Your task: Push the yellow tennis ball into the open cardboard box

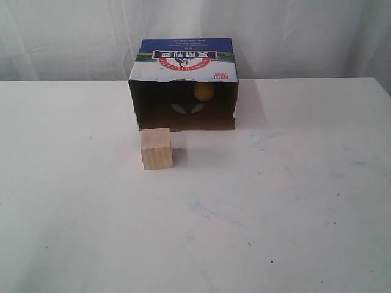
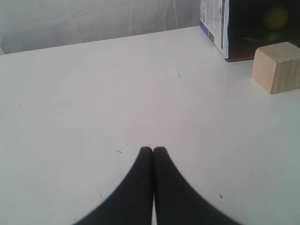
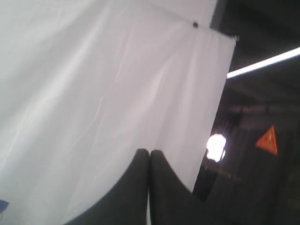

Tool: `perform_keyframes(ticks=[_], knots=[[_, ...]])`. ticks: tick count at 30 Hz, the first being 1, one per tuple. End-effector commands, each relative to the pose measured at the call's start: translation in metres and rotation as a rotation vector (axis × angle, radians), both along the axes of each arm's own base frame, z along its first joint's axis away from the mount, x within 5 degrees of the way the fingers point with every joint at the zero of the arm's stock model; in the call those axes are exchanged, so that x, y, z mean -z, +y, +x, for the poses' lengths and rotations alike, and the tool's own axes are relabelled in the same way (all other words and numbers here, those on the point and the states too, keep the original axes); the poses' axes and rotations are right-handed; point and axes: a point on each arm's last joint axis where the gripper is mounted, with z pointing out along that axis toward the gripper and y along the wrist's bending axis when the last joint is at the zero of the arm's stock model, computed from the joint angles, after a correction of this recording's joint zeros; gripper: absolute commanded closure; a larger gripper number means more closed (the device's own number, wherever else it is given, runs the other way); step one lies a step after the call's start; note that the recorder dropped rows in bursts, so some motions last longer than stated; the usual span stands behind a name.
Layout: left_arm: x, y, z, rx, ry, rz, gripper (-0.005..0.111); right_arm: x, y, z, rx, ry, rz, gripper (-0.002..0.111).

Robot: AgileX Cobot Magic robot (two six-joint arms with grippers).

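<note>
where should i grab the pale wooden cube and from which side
Take the pale wooden cube across its left and right flat faces, coming straight down from above. It sits flat on the white table with both those sides clear, while the open brown cardboard box stands close behind it, crowding a front-to-back grip.

**A:** What do you have around the work area?

**B:** You've got a white table [image 1: 293,201] with faint bluish smudges and a few dark specks. Behind it hangs a white cloth backdrop [image 1: 305,36], creased in soft vertical folds.

**A:** And past the cloth?

**B:** Your right wrist view catches the cloth's edge, held at a small dark clip [image 3: 195,24]. Beyond it you see a dim room. A bright strip light [image 3: 262,63] slants overhead and a round glowing lamp [image 3: 216,146] sits lower. An orange triangular sign [image 3: 267,140] shows against the dark.
</note>
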Motion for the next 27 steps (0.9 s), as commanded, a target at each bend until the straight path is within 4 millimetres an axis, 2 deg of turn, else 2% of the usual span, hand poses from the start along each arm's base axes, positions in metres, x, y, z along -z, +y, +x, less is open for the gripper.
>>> perform_keyframes(ticks=[1,5,9,13,15,16,17,19,20,23,27], knots=[[0.0,0.0,0.0,0.007,-0.007,0.006,0.107,0.012,0.006,0.007,0.05,-0.147,-0.199,0.108],[0.0,0.0,0.0,0.007,-0.007,0.006,0.107,0.036,-0.007,0.013,0.214,-0.335,-0.06,0.108],[0.0,0.0,0.0,0.007,-0.007,0.006,0.107,0.064,-0.012,0.025,0.204,-0.265,0.05,0.108],[0.0,0.0,0.0,0.007,-0.007,0.006,0.107,0.101,-0.009,0.044,0.093,0.029,0.16,0.108],[0.0,0.0,0.0,0.007,-0.007,0.006,0.107,0.139,-0.005,0.055,0.042,0.344,0.235,0.108],[0.0,0.0,0.0,0.007,-0.007,0.006,0.107,0.144,-0.005,0.055,0.055,0.395,0.261,0.108],[0.0,0.0,0.0,0.007,-0.007,0.006,0.107,0.16,-0.007,0.055,0.096,0.553,0.363,0.108],[0.0,0.0,0.0,0.007,-0.007,0.006,0.107,0.172,-0.009,0.052,0.144,0.669,0.478,0.108],[0.0,0.0,0.0,0.007,-0.007,0.006,0.107,0.172,-0.009,0.052,0.148,0.675,0.442,0.108],[0.0,0.0,0.0,0.007,-0.007,0.006,0.107,0.172,-0.009,0.052,0.181,0.717,0.174,0.108],[0.0,0.0,0.0,0.007,-0.007,0.006,0.107,0.172,-0.009,0.052,0.179,0.714,0.195,0.108]])
